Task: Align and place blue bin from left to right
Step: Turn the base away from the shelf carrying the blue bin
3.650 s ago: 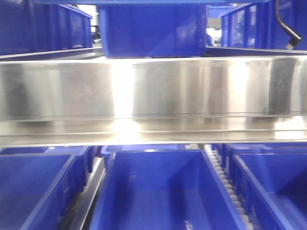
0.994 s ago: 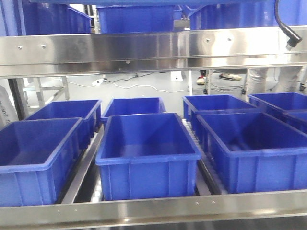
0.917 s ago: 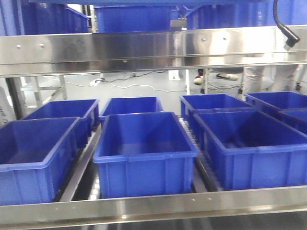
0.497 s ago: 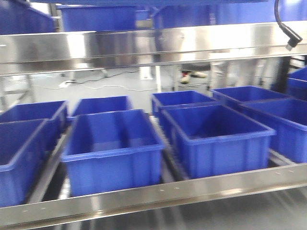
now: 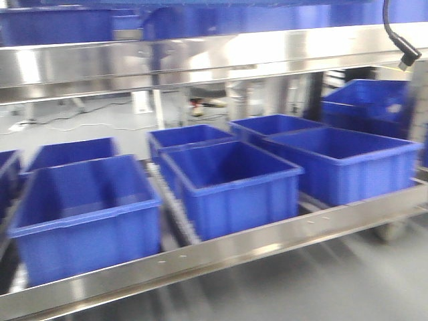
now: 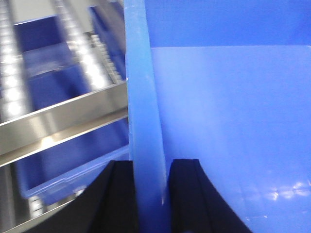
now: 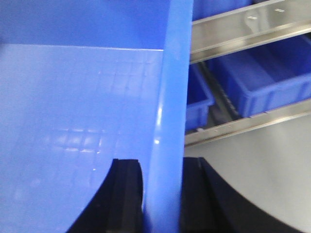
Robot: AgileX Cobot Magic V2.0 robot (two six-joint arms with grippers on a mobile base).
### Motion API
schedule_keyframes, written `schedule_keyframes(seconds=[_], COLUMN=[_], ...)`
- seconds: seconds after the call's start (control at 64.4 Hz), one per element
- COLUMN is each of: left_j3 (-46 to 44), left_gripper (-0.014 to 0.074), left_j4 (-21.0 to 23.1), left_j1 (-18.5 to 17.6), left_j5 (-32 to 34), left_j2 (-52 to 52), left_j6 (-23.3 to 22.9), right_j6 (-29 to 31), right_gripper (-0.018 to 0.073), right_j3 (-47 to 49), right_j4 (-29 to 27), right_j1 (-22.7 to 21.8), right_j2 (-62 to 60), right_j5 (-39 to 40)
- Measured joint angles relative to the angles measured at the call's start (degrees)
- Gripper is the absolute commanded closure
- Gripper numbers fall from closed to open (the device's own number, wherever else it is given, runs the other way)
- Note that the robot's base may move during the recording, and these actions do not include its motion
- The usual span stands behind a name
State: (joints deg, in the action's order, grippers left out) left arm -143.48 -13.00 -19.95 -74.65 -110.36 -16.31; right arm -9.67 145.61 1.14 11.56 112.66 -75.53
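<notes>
The blue bin fills both wrist views, lighter blue with a thick rim. In the left wrist view its left wall rim (image 6: 143, 97) runs up the middle and its bare floor (image 6: 233, 121) spreads to the right. My left gripper (image 6: 150, 194) is shut on that rim, one black finger on each side. In the right wrist view the opposite rim (image 7: 172, 87) stands upright with the bin's inside (image 7: 77, 107) to its left. My right gripper (image 7: 163, 194) is shut on this rim. Neither gripper shows in the front view.
A steel rack stands ahead with a front rail (image 5: 221, 251) and an upper beam (image 5: 200, 57). Darker blue bins (image 5: 87, 214) (image 5: 231, 180) (image 5: 344, 160) sit on its roller lanes. More bins (image 5: 368, 103) are stacked at the right. A black cable (image 5: 401, 40) hangs at top right.
The front view has drawn back from the rack and swung right. The shelved bins have slid leftwards in the picture, and the stacked bins at the right have come into view.
</notes>
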Motion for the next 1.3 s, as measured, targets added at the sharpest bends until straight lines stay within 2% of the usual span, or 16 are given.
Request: schedule_keyframes(seconds=[1.305], left_j3=[0.0], left_gripper=[0.0613], left_j4=[0.0], left_j1=[0.0], left_j5=[0.0], left_j2=[0.0], left_j6=[0.0], right_j6=[0.0], right_gripper=[0.0638], right_j3=[0.0], right_j4=[0.1], right_j1=[0.0], right_j2=[0.0], right_j5=[0.0])
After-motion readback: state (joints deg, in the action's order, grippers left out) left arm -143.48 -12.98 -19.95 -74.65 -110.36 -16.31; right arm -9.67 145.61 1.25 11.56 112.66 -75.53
